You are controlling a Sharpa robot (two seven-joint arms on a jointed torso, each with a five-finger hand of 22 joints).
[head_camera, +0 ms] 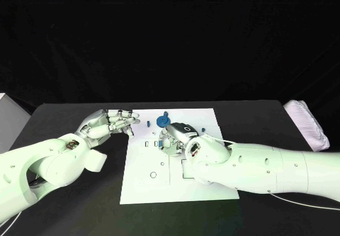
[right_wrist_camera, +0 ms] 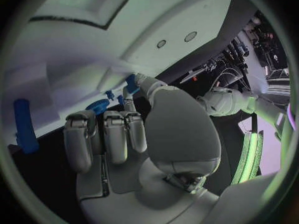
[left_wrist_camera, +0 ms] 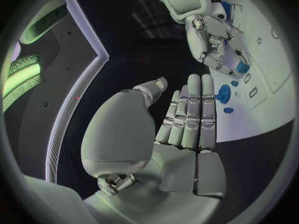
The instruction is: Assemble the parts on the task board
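The right hand (head_camera: 179, 139), seemingly pinching a blue part (left_wrist_camera: 241, 67), was seating it on the task board (head_camera: 166, 189), needing alignment, while the left hand (head_camera: 107, 124) hovered spread, holding nothing.

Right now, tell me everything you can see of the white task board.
The task board is a flat white rectangular plate lying on the black table, matte like plastic, with small round holes and rectangular slots across it. Small blue parts stand near its far edge, among them a round blue part. The right hand is over its middle, the right arm crossing its right edge. The left hand hovers by its far left corner.
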